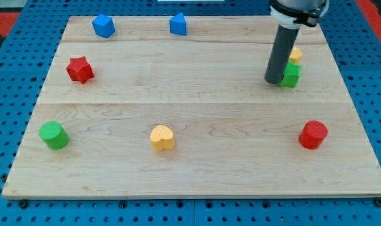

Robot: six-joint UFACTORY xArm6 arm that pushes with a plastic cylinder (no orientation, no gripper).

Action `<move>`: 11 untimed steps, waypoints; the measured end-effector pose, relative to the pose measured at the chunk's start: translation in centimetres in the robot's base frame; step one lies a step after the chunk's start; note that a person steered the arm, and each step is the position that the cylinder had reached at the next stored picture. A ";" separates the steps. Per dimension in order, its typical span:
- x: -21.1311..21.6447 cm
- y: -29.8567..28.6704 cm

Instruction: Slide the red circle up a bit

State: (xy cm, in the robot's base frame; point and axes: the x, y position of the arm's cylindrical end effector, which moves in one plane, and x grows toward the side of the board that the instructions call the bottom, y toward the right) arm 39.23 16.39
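Note:
The red circle [313, 134], a short red cylinder, sits near the board's right edge, in the lower right. My tip [273, 81] is the lower end of the dark rod coming down from the view's top right. It rests on the board well above and a little left of the red circle, apart from it. The tip stands right beside the left side of a green block [291, 76], which has a yellow block [295, 54] just above it, partly hidden by the rod.
A red star [80, 69] is at the left. A green cylinder [54, 135] is at the lower left. A yellow heart-like block [162, 137] is at the lower middle. Two blue blocks [103, 26] [178, 24] sit along the top edge of the wooden board [196, 182].

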 end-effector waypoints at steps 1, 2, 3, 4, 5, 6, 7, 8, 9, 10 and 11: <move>0.0 1.5; 0.0 2.6; 6.4 6.4; 12.2 9.9; 19.5 3.0; 15.6 -0.6; 13.5 2.6; 13.4 4.3; 15.1 7.5; 12.6 8.0; 9.4 7.2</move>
